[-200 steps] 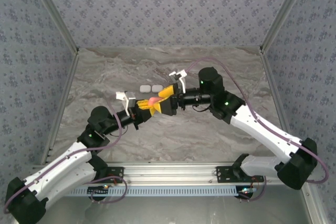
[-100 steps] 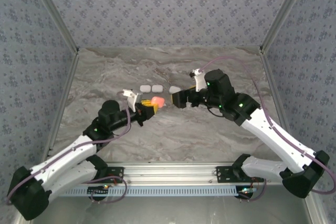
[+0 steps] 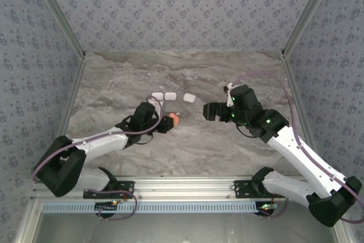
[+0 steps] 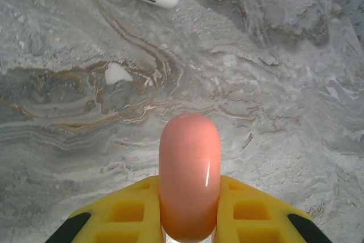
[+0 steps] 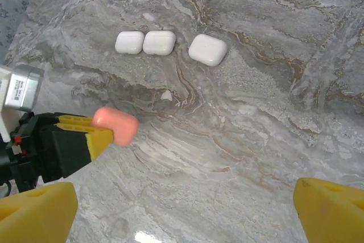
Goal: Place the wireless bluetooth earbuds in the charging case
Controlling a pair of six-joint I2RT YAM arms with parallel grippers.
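The left arm reaches low toward the centre, and the left gripper [image 3: 169, 121] has its yellow jaws clamped on a coral-pink rounded charging case [image 3: 174, 119]. The right arm is bent at the elbow; the right gripper [image 3: 209, 110] points leftward, jaws spread wide and empty.

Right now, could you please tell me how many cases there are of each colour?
white cases: 3
coral-pink case, held in the left gripper: 1
Total: 4
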